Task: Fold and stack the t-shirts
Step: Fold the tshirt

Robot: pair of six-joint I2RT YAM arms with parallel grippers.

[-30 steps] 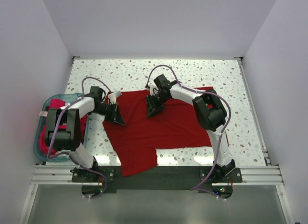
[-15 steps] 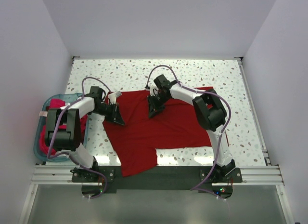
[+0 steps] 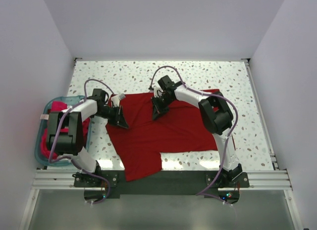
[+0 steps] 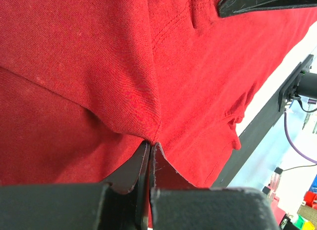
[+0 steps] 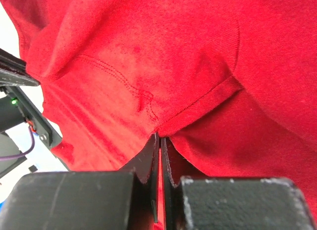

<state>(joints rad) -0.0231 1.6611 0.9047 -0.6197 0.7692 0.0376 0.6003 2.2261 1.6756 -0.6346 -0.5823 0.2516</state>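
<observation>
T-shirt first: the crimson t-shirt [image 3: 171, 128] lies spread over the middle of the speckled desk [image 3: 213, 74], mostly flat. One flap runs down at the near-left corner to the desk's front rail [image 3: 188, 178]. A bit of the same red shows at the far right, by the right arm's elbow.

Left pincer [image 4: 150, 143] is closed tight on cloth well in from the shirt's left edge. From its wrist cam a small peak of cloth is drawn up into the shut fingertips, w/ creases fanning away from the nip. From above, that arm reaches in from the left side, wrist low over the fabric.

Right pincer [image 5: 159, 137] is also clamped on cloth, well in from the far edge, near the shirt's middle. Its wrist cam shows a stitched hem fold going straight in btwn the fingers, no gap visible.

The two pincers sit apart on the shirt, both in from its outer edges.

Pinkish-red t-shirts [image 3: 47, 147] are bunched in the teal basket [image 3: 38, 141] at the desk's left side, beside the left arm.
</observation>
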